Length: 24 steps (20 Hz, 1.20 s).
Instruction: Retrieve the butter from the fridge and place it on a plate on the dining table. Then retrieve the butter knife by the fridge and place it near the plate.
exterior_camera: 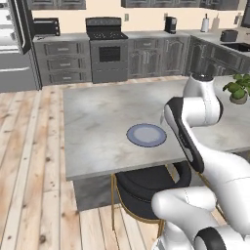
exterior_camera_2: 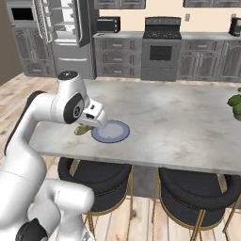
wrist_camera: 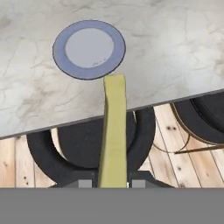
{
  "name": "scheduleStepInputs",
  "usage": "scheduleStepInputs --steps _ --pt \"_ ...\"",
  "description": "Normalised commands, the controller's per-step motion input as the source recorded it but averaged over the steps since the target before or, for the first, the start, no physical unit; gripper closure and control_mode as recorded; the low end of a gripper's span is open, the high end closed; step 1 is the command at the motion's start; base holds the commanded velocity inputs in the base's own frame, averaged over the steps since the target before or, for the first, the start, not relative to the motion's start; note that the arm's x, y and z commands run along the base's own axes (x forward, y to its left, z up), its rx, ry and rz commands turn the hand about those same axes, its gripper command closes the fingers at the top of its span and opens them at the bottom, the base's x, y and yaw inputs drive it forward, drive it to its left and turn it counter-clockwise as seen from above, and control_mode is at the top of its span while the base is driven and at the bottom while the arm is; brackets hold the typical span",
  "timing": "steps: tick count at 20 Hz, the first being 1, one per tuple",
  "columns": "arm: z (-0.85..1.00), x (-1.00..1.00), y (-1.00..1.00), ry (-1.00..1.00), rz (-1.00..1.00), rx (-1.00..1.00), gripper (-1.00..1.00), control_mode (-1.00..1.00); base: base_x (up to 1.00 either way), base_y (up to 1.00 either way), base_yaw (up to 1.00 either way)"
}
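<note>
One butter (wrist_camera: 113, 131) stick clamped between closed jaws of gripper (wrist_camera: 113, 181), held above near edge of dining table (wrist_camera: 175, 52), tip overlapping rim of plate (wrist_camera: 89, 49) in hand view. Plate flat on table, near that edge. Black stools (exterior_camera_2: 94, 174) below. Fridge (exterior_camera_2: 63, 33) well behind.

plate (exterior_camera: 146, 135) on dining table (exterior_camera: 97, 122) — stools (exterior_camera_2: 94, 176) beneath

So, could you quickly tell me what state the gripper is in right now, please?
Gripper: shut on the thin, pale yellow-green stick of butter, held above the edge of the grey marbled dining table.
</note>
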Motion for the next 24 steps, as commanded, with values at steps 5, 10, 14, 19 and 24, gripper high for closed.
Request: scheduleStepInputs --steps 5,10,14,19,24 --pt "-0.12 0.64 0.01 -0.01 0.00 0.00 1.00 -1.00 0.00 0.00 0.00" --pt "-0.39 0.63 0.01 -0.09 -0.02 0.00 1.00 -1.00 0.00 0.00 0.00" --pt "-0.46 0.47 0.01 -0.05 -0.10 0.00 1.00 -1.00 0.00 0.00 0.00" --pt "-0.39 0.35 0.00 -0.02 -0.17 0.00 1.00 -1.00 0.00 0.00 0.00" --pt "-0.11 0.34 0.00 0.00 -0.06 0.01 1.00 -1.00 0.00 0.00 0.00"
